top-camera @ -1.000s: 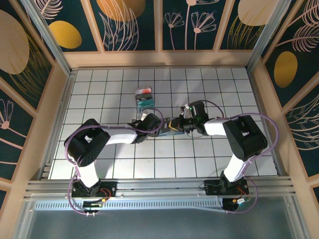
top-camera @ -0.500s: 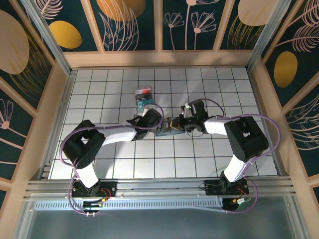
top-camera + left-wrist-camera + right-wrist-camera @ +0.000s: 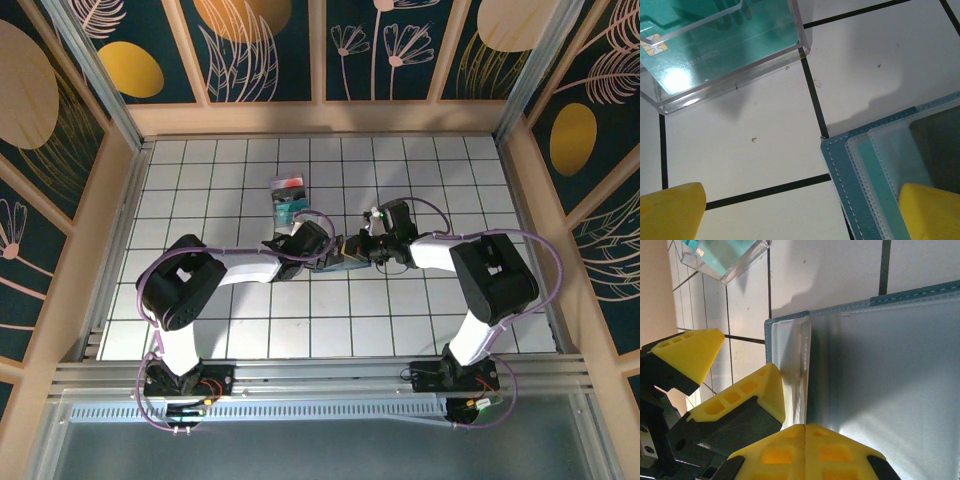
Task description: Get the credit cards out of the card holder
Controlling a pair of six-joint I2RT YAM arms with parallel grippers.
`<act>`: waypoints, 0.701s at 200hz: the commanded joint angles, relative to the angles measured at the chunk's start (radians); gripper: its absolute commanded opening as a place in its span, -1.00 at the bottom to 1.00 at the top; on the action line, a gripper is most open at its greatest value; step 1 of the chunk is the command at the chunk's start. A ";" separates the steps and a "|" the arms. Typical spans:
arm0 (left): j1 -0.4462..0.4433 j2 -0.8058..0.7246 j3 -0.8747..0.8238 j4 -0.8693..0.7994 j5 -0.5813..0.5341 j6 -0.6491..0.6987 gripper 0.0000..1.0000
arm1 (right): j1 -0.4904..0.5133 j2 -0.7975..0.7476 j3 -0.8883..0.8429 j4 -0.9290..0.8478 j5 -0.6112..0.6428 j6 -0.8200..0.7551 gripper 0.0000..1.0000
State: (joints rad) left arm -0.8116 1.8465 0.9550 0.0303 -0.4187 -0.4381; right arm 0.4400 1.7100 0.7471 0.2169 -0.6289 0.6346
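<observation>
From above, we see the card holder [image 3: 338, 260] open near the centre of the view. Its long axis runs 9 to 3 o'clock, between the left gripper [image 3: 320, 253] and the right gripper [image 3: 360, 250]. In the left wrist view, the jaws stand wide and the holder's stitched corner sits at 4 o'clock. In the right wrist view, the fingers are pinched shut on the holder's inner edge at 6 o'clock.

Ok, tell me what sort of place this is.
Probably a purpose-built robot test cell, not a home: a white gridded tabletop, a left arm and right arm bolted to an aluminium rail, and wood-framed walls with leaf-patterned panels.
</observation>
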 commanded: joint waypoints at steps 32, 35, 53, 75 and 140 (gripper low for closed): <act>-0.004 0.022 -0.003 -0.021 0.020 0.010 0.97 | 0.022 -0.004 0.026 0.051 -0.012 0.009 -0.78; -0.004 0.023 -0.005 -0.021 0.021 0.009 0.98 | 0.022 -0.002 0.024 0.056 -0.014 0.013 -0.77; -0.004 0.022 -0.011 -0.017 0.027 0.003 0.98 | 0.028 0.009 0.023 0.082 -0.017 0.025 -0.72; -0.004 0.018 -0.016 -0.012 0.037 -0.005 0.98 | 0.036 0.024 0.029 0.098 -0.018 0.033 -0.69; -0.004 0.013 -0.025 -0.008 0.034 -0.015 0.98 | 0.053 0.038 0.053 0.052 0.027 0.009 -0.82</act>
State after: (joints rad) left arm -0.8116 1.8469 0.9501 0.0410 -0.4076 -0.4397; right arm 0.4782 1.7447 0.7624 0.2722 -0.6239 0.6613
